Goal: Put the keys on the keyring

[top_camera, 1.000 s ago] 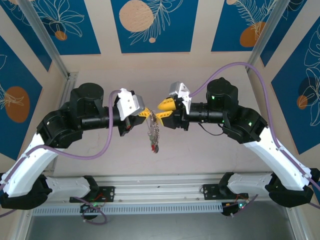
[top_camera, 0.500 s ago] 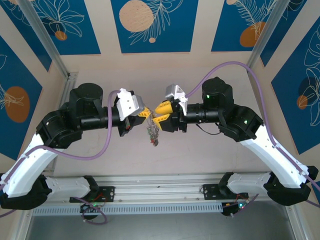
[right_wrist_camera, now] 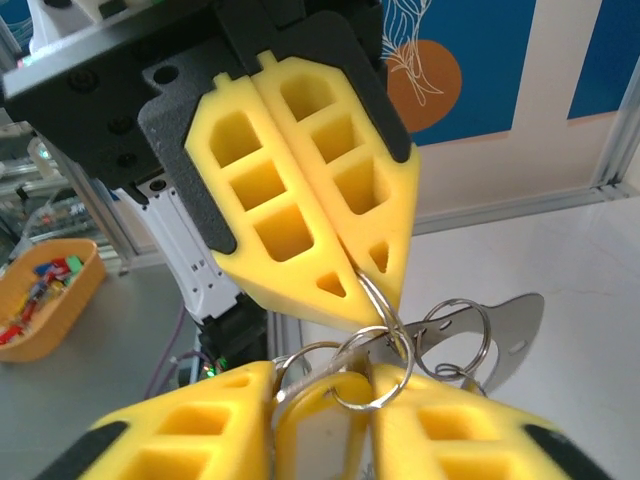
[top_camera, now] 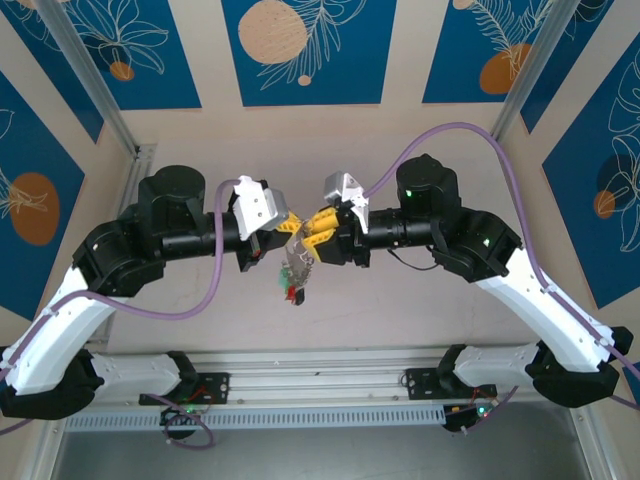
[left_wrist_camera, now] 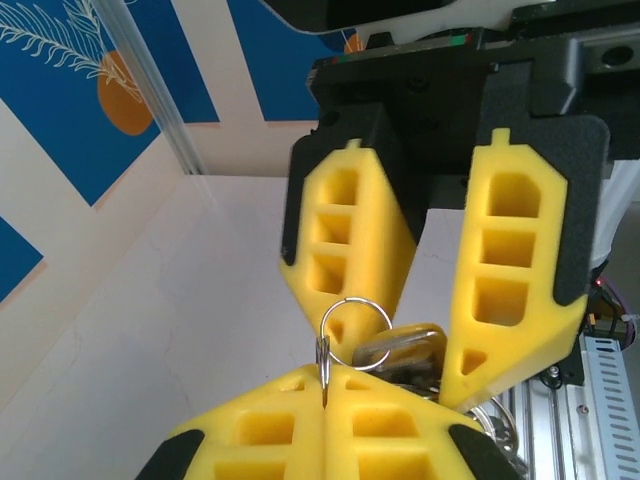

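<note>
My left gripper [top_camera: 291, 229] is shut on a small silver split ring [left_wrist_camera: 355, 328], pinched edge-on at its fingertips. From that ring a bunch of keys and coloured tags [top_camera: 293, 277] hangs above the table. My right gripper [top_camera: 316, 232] faces it tip to tip, and its fingers [right_wrist_camera: 190, 430] are closing around a yellow tag [right_wrist_camera: 318, 425]. The split ring [right_wrist_camera: 388, 352] threads through that tag's hole. A grey arc of the keyring hoop [right_wrist_camera: 298, 358] shows beside the tag. The tiny set of keys with the gold loop cannot be told apart within the bunch.
A flat grey metal fob [right_wrist_camera: 505, 325] with another ring [right_wrist_camera: 455, 335] hangs behind the tag. The pale table [top_camera: 400, 300] lies below the bunch. Blue patterned walls close the sides and back. An orange bin [right_wrist_camera: 40, 295] sits off the table.
My right gripper has moved left slightly and closed in on the bunch. The hanging keys have swung left and spread wider. The left arm has held still.
</note>
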`<action>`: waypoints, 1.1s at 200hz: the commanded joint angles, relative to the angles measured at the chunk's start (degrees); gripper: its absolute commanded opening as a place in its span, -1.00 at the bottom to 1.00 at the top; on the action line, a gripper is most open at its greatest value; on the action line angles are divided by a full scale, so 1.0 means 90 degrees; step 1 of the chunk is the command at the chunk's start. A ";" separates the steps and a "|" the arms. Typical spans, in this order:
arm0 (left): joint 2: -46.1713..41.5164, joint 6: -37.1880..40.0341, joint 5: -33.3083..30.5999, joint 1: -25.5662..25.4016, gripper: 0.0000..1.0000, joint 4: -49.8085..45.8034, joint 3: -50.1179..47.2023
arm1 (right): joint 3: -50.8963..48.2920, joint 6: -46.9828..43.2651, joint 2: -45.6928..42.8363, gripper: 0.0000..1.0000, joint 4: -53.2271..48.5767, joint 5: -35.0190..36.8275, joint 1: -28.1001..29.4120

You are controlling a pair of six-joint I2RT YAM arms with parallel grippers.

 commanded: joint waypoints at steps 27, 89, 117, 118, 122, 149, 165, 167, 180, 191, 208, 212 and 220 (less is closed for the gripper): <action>-0.0109 0.0047 0.0121 -0.0062 -1.00 0.0393 -0.0030 | 0.0291 -0.0051 -0.0042 -0.72 -0.0058 0.0296 0.0058; -0.0148 0.0065 0.0121 -0.0062 -1.00 0.0420 -0.0114 | 0.0512 -0.0059 -0.0001 -0.77 0.0036 0.0567 0.0141; -0.0184 0.0084 0.0122 -0.0062 -1.00 0.0396 -0.0139 | 0.0552 -0.0072 -0.0021 -0.83 0.0041 0.0718 0.0135; -0.0181 0.0080 0.0122 -0.0062 -1.00 0.0393 -0.0141 | 0.0550 -0.0066 -0.0024 -0.83 0.0046 0.0726 0.0138; -0.0185 0.0086 0.0121 -0.0062 -1.00 0.0391 -0.0143 | 0.0528 -0.0054 -0.0047 -0.82 0.0075 0.0754 0.0140; -0.0234 0.0061 0.0234 -0.0062 -1.00 0.0485 -0.0185 | 0.0332 0.0072 -0.0194 -0.74 0.0327 0.0770 0.0085; -0.0237 0.0039 0.0427 -0.0062 -1.00 0.0509 -0.0167 | 0.0184 0.0077 -0.0283 -0.78 0.0508 0.0773 0.0083; -0.0236 0.0033 0.0464 -0.0062 -1.00 0.0501 -0.0159 | 0.0152 0.0076 -0.0296 -0.78 0.0543 0.0765 0.0083; -0.0219 0.0020 0.0653 -0.0062 -1.00 0.0446 -0.0129 | -0.0032 0.0081 -0.0411 -0.80 0.0826 0.0726 0.0080; -0.0207 0.0027 0.0727 -0.0067 -1.00 0.0394 -0.0109 | -0.0126 0.0077 -0.0466 -0.83 0.0996 0.0685 0.0083; -0.0206 0.0009 0.0790 -0.0062 -1.00 0.0362 -0.0111 | -0.0080 0.0041 -0.0431 -0.83 0.0983 0.0674 0.0073; -0.0204 -0.0001 0.0798 -0.0062 -1.00 0.0369 -0.0113 | -0.0059 0.0042 -0.0414 -0.83 0.0961 0.0675 0.0075; -0.0210 -0.0002 0.0836 -0.0062 -1.00 0.0371 -0.0105 | -0.0029 0.0028 -0.0399 -0.84 0.0928 0.0642 0.0072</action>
